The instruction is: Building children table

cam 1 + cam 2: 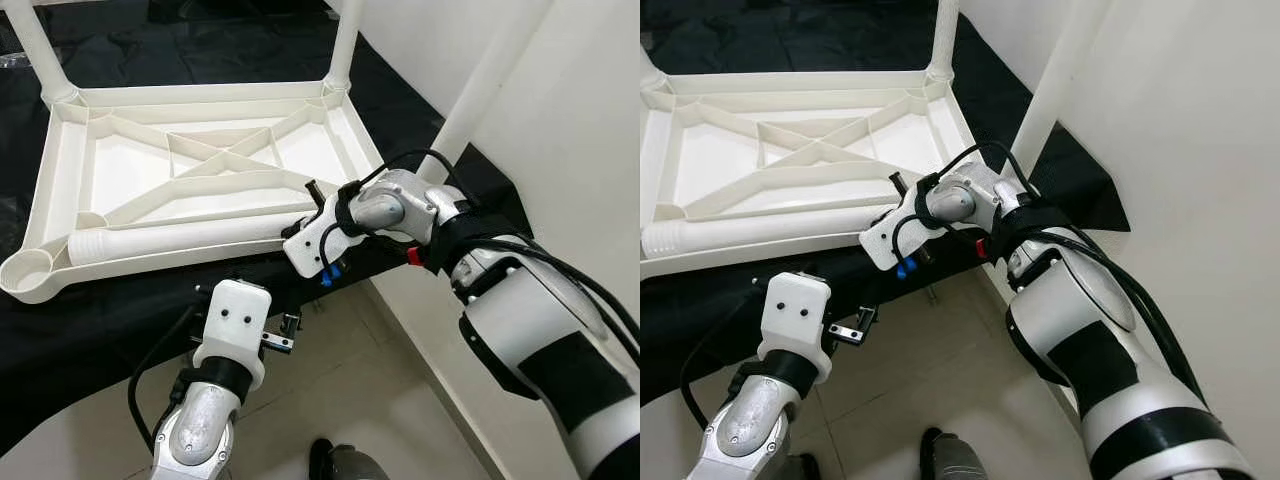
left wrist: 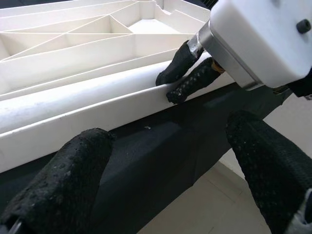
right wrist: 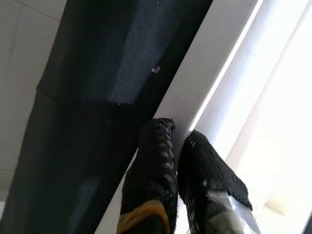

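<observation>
Upturned table top (image 1: 190, 160) on cloth (image 1: 120, 320); loose leg (image 1: 180, 240) in top, along near rim; right hand (image 2: 183, 78) at rim; left hand (image 1: 245, 335) before it.

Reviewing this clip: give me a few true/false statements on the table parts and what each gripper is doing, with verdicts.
1. The white tabletop lies upside down on a black cloth, ribs facing up. True.
2. All four legs are fitted. False: upright legs show only in the two far corners and the near right one, the near left corner socket is empty, and a loose leg lies along the near edge.
3. The right gripper is closed on the tabletop's near rim. True.
4. The left gripper is clamped on the loose leg. False: its fingers are spread open, short of the tabletop's near edge, holding nothing.
5. The tabletop rests on bare tile. False: the cloth is under it; tile shows nearer the robot.
</observation>
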Tool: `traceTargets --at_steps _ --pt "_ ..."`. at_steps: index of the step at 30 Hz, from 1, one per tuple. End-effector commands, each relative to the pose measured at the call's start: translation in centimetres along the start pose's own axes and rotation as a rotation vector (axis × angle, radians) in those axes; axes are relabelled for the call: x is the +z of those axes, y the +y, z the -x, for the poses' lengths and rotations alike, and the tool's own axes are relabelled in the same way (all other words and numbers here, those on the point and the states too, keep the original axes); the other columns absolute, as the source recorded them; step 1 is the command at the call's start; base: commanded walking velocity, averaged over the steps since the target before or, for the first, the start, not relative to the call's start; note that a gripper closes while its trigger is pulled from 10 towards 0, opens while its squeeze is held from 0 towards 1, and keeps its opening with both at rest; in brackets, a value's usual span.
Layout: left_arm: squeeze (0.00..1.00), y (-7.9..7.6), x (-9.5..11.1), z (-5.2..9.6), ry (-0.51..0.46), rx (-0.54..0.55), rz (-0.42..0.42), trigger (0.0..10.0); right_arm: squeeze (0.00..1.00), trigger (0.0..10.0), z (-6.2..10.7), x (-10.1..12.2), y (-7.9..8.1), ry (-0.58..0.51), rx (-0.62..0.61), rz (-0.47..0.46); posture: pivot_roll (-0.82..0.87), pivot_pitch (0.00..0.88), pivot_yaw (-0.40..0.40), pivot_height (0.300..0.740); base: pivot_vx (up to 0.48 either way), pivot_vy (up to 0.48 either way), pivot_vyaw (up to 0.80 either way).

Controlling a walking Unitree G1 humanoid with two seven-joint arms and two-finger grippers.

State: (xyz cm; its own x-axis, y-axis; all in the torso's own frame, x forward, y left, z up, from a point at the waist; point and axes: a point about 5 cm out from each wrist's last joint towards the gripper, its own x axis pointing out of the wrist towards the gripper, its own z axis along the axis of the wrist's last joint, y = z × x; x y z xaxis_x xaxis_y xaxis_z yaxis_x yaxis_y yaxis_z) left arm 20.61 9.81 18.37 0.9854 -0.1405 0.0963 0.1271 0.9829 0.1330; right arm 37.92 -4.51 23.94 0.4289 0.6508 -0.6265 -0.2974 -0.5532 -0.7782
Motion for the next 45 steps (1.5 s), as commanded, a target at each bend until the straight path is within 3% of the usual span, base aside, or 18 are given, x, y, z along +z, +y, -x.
traceTargets --at_steps 1,2,3,6,7,8,9,18,19,22,23,27,29,32,37,38,40,45 --pt "0.00 -0.2 -0.4 0.2 0.018 -0.005 0.004 10.0 0.00 0.0 -0.3 -0.2 0.8 0.044 0.053 0.082 0.03 0.251 -0.176 0.740 0.000 0.000 0.00" --pt "0.00 -0.2 -0.4 0.1 0.018 -0.005 0.003 10.0 0.00 0.0 -0.4 -0.3 0.5 0.068 0.018 0.087 0.04 0.249 -0.176 0.740 0.000 0.000 0.00" --pt "0.00 -0.2 -0.4 0.1 0.016 -0.005 0.002 10.0 0.00 3.0 -0.4 -0.5 0.3 0.092 -0.011 0.083 0.04 0.246 -0.176 0.740 0.000 0.000 0.00" --pt "0.00 -0.2 -0.3 0.1 0.015 -0.005 0.002 10.0 0.00 3.0 -0.4 -0.7 0.2 0.107 -0.027 0.084 0.04 0.246 -0.176 0.740 0.000 0.000 0.00" --pt "0.00 -0.2 -0.4 0.0 0.014 -0.004 0.000 10.0 0.00 10.0 -0.3 -0.7 -0.1 0.102 -0.051 0.016 0.04 0.239 -0.175 0.740 0.000 0.000 0.00" --pt "0.00 -0.1 -0.4 0.0 0.014 -0.003 -0.003 10.0 0.00 10.0 -0.2 -0.9 -0.4 0.092 -0.082 -0.087 0.04 0.237 -0.175 0.740 0.000 0.000 0.00" --pt "0.00 -0.1 -0.3 0.0 0.011 0.000 -0.003 10.0 1.00 10.0 0.2 -1.2 -0.9 0.071 -0.129 -0.204 0.04 0.232 -0.174 0.740 0.000 0.000 0.00" --pt "0.00 0.0 -0.4 -0.3 0.006 0.000 -0.009 10.0 0.96 10.0 2.2 -2.4 -2.3 -0.050 -0.296 -0.556 0.04 0.224 -0.174 0.740 0.000 0.000 0.00" --pt "0.00 0.1 -0.4 -0.3 0.005 0.001 -0.011 10.0 0.00 10.0 2.5 -2.8 -2.5 -0.083 -0.326 -0.677 0.04 0.221 -0.173 0.740 0.000 0.000 0.00" --pt "0.00 0.2 -0.4 -0.5 0.002 0.003 -0.015 10.0 0.00 10.0 3.1 -3.7 -2.7 -0.166 -0.407 -0.989 0.05 0.214 -0.168 0.740 0.000 0.000 0.00" --pt "0.00 0.2 -0.4 -0.5 0.002 0.003 -0.015 10.0 0.00 10.0 3.1 -3.7 -2.7 -0.166 -0.407 -0.989 0.05 0.214 -0.168 0.740 0.000 0.000 0.00" --pt "0.00 0.5 -0.2 -0.7 -0.012 0.011 -0.023 10.0 0.00 10.0 3.5 -5.0 -3.0 -0.174 -0.620 -1.296 0.05 0.198 -0.157 0.740 0.000 0.000 0.00" --pt "0.00 0.5 -0.2 -0.7 -0.012 0.011 -0.023 10.0 0.00 10.0 3.5 -5.0 -3.0 -0.174 -0.620 -1.296 0.05 0.198 -0.157 0.740 0.000 0.000 0.00" --pt "0.00 1.0 0.1 -1.0 -0.026 0.030 -0.032 10.0 0.00 10.0 4.4 -5.6 -3.4 -0.283 -0.795 -1.463 0.06 0.184 -0.144 0.740 0.000 0.000 0.00" --pt "0.00 2.5 1.0 -2.1 -0.053 0.071 -0.057 10.0 0.00 10.0 5.4 -5.6 -2.2 -0.391 -1.094 -1.471 0.08 0.166 -0.129 0.740 0.000 0.000 0.00" --pt "0.00 2.5 1.0 -2.1 -0.053 0.071 -0.057 10.0 0.00 10.0 5.4 -5.6 -2.2 -0.391 -1.094 -1.471 0.08 0.166 -0.129 0.740 0.000 0.000 0.00" --pt "0.00 5.0 1.6 -3.4 -0.006 0.030 -0.087 10.0 0.00 10.0 4.9 -3.9 -0.1 -0.390 -1.140 -1.418 0.10 0.153 -0.117 0.740 0.000 0.000 0.00" --pt "0.00 6.6 1.8 -3.8 0.018 0.012 -0.064 10.0 0.00 10.0 4.8 -3.2 0.8 -0.379 -1.164 -1.411 0.10 0.147 -0.115 0.740 0.000 0.000 0.00"
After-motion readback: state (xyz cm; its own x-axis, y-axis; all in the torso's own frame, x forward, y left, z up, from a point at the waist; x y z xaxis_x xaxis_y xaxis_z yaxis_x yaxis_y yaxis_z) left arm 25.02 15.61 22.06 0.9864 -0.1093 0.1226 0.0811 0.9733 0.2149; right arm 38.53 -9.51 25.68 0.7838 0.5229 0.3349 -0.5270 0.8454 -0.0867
